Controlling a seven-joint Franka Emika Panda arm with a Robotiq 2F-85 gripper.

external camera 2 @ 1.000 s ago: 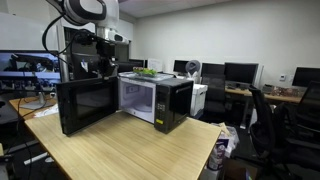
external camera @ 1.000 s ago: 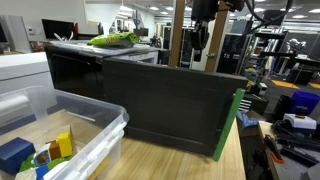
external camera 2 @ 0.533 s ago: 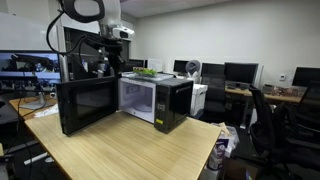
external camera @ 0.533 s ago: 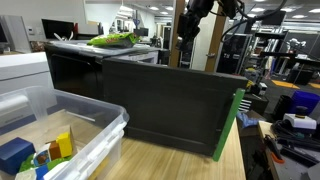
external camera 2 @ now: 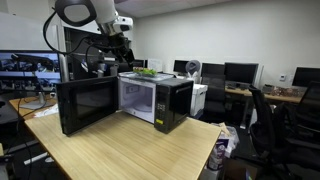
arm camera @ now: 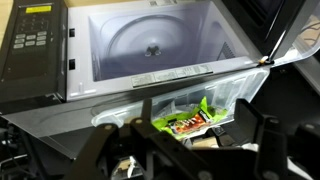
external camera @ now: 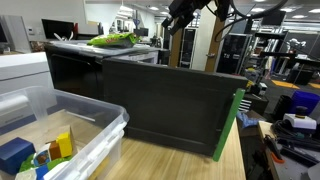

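The gripper [arm camera: 180,148], jaws spread wide and empty, hangs above and to one side of the green snack packet [arm camera: 186,121] lying on top of the open microwave [arm camera: 150,45], so it should probably move straight up without nudging the packet

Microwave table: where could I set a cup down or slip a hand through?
Bare wood tabletop in front of the microwave, beside its open door; inside, only the turntable. Crowded: green bag on the roof, toys in the bin.
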